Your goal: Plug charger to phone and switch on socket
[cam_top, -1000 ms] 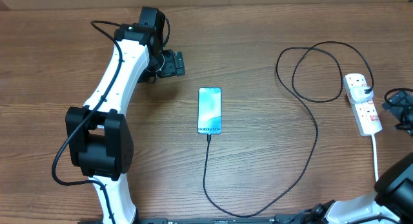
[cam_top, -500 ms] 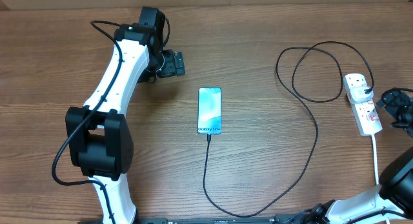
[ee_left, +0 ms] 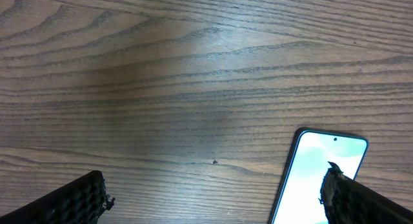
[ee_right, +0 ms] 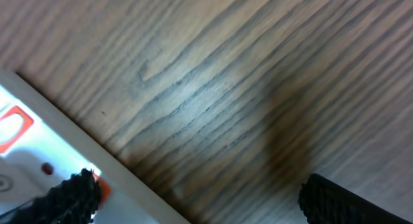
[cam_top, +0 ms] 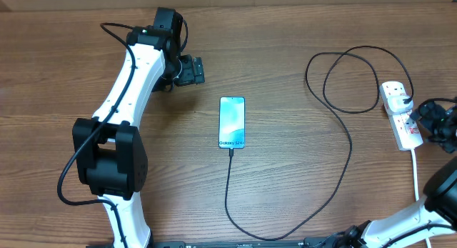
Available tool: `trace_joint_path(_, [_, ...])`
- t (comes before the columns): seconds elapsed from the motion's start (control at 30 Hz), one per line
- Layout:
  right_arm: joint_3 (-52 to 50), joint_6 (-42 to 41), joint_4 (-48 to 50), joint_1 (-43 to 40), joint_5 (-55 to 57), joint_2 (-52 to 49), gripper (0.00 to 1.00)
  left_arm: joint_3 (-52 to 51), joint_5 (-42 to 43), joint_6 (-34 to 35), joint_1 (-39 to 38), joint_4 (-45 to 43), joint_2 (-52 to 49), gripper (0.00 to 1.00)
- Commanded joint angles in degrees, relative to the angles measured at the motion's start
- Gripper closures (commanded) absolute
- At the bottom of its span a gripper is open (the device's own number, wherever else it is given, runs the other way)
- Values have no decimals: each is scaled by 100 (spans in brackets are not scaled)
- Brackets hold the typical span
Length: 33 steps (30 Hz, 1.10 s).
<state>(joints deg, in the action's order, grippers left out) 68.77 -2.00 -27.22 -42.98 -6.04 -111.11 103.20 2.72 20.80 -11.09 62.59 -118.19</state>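
The right jaws, spread apart like the left jaws, now sit further left, just beside the socket (cam_top: pixel 401 116) (charger (cam_top: pixel 228 178) seemingly already in the phone (cam_top: pixel 232 122)), so only switching remains.

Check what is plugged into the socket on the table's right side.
One white plug sits near the socket's far end; its prongs are hidden inside.

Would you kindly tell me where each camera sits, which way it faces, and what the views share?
Overhead: above the table, looking down on phone, charger cable, power strip; both arms, left gripper and right gripper show.
Left wrist: on the left arm, facing down at the phone's top end; open fingertips show.
Right wrist: close over the power strip's edge; its fingertips show.
Shared: overhead shares phone with left wrist, power strip with right wrist.
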Motion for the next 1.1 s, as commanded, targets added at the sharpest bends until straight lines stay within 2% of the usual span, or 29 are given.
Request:
trace_joint_path(0.0, [-15,37,42,15,-160,-105,0,13,-57,-68,24,-2,46,1])
trace_joint_path(0.7, [-15,35,-175,15,-450,-105,0,13,-57,-66,24,-2,46,0])
trace_joint_path(1.07, [-15,-15,197,15,-216,-105,0,13,-57,-66,24,-2,46,0])
